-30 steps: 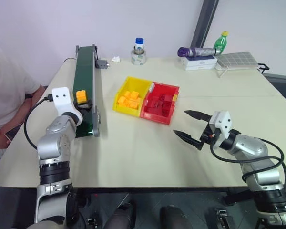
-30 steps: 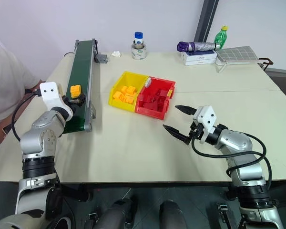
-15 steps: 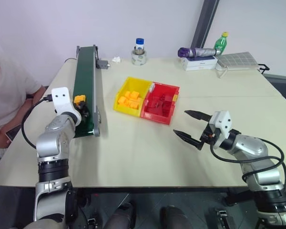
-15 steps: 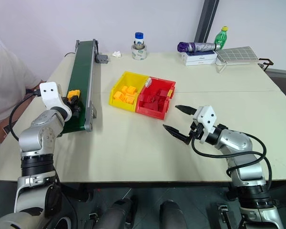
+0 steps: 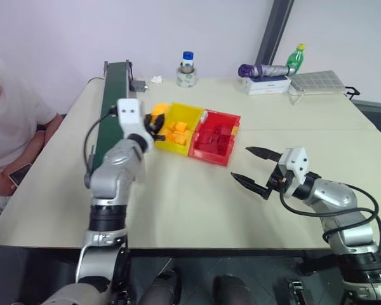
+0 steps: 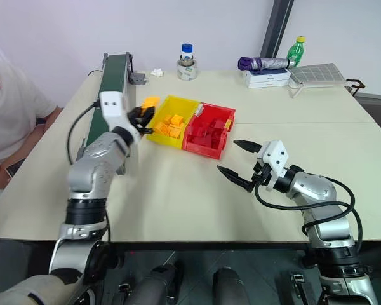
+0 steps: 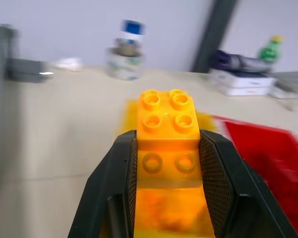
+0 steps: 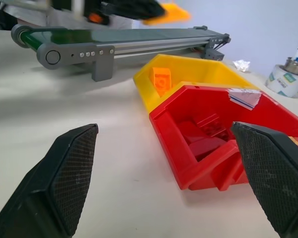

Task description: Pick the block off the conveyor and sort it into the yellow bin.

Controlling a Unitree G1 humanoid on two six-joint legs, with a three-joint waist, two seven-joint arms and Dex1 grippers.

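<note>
One block [image 7: 166, 141] (clamped in the left pincer [image 6: 141, 118]) has left the conveyor [image 5: 113, 95] for the yellow bin [image 5: 189, 114]; right pincer [image 5: 256, 169] unchanged, agape.

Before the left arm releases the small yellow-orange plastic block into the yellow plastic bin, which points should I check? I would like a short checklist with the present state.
1. Small yellow-orange plastic block held between left gripper fingers: ok.
2. Block above yellow plastic bin: not ok, beside its conveyor-side edge.
3. Room in the bin: ok.
4. Right gripper clear of the bins: ok, open.
5. Red plastic bin not under block: ok.
</note>
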